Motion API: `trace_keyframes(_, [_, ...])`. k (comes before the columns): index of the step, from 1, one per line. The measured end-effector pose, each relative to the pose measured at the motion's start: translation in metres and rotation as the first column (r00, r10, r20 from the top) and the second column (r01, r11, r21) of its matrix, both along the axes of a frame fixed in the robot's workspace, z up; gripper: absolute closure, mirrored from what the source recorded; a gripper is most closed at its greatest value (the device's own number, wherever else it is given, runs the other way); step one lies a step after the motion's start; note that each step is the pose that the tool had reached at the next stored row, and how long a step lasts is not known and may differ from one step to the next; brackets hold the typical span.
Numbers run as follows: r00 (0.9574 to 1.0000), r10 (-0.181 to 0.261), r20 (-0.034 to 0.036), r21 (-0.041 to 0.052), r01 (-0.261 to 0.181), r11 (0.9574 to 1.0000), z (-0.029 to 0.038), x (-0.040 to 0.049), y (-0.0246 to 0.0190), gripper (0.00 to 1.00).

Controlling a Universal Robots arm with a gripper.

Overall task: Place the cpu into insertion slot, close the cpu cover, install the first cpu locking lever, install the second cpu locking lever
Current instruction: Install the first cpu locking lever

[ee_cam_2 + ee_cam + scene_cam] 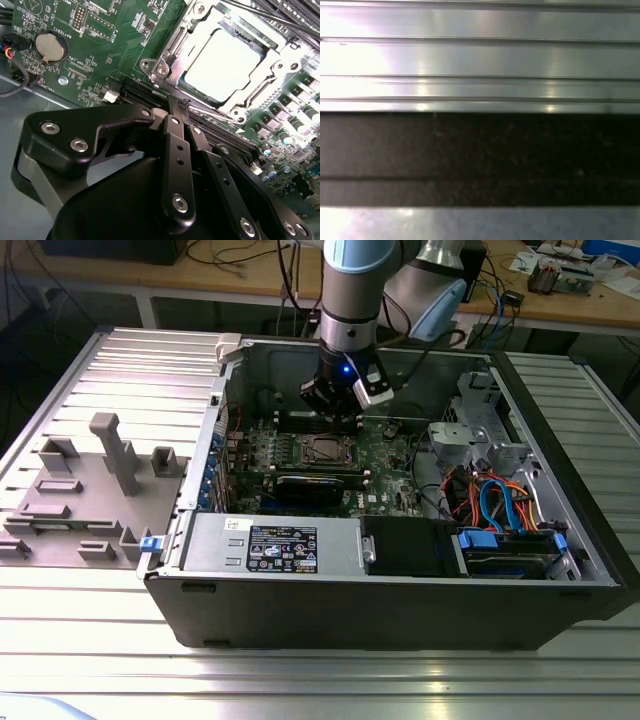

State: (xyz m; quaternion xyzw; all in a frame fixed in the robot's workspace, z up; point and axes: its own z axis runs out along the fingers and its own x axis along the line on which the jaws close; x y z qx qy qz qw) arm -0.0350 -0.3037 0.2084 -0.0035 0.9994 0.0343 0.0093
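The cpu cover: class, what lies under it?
Through the cpu cover's square window the cpu's bright metal top shows. The insertion slot beneath is hidden by both.

- The bench (pixel 90 640) is a ribbed, silvery metal surface with long grooves running across it in the exterior view.
- An open computer case (pixel 400 590) lies directly on the bench, filling the middle of that view out to 3 o'clock, its dark side wall facing 6 o'clock.
- A grey plastic fixture plate (pixel 95 490) with upright blocks rests on the bench at 9 o'clock, just beside the case.
- Bare ribbed bench runs along 6 o'clock.
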Motion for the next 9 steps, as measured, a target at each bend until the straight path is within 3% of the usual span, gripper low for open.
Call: trace_keyframes(9, [1.0, -0.001, 0.0001, 0.0001, 0.001, 1.0, 0.0003, 0.0, 0.0001, 0.89])
